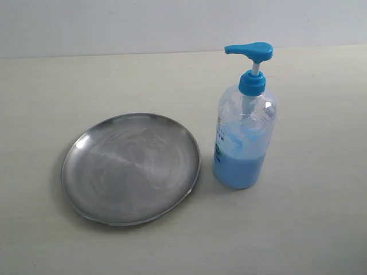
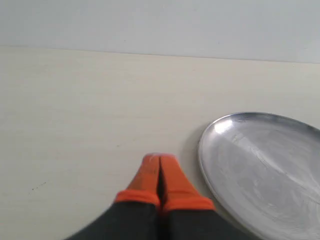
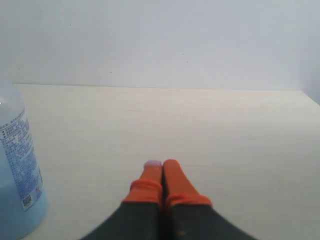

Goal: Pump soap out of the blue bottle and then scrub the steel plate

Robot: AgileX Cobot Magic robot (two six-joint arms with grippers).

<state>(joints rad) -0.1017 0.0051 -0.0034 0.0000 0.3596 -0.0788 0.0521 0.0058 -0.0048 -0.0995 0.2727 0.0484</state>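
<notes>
Both pressed together, empty: orange-tipped left pincer (image 2: pixel 159 162), right pincer (image 3: pixel 161 167) | tall clear blue-pump bottle (image 1: pixel 243 143) upright on tabletop (image 1: pixel 309 229) | round shiny steel plate (image 1: pixel 131 167) just beside bottle, on its spout side, presumably to catch soap (image 1: pixel 238 169).

High exterior view down on steel plate (image 1: pixel 131 167) and blue bottle (image 1: pixel 243 143); low wrist views beside each.

Steel plate (image 1: pixel 131 167): round, shallow and shiny, with a low raised rim and swirled scuff marks, lying flat on the left of the exterior view. Blue bottle (image 1: pixel 246 123): clear plastic, upright just beside the plate's right edge, blue pump spout pointing left. Light blue soap (image 1: pixel 238 169) fills its lower part.
</notes>
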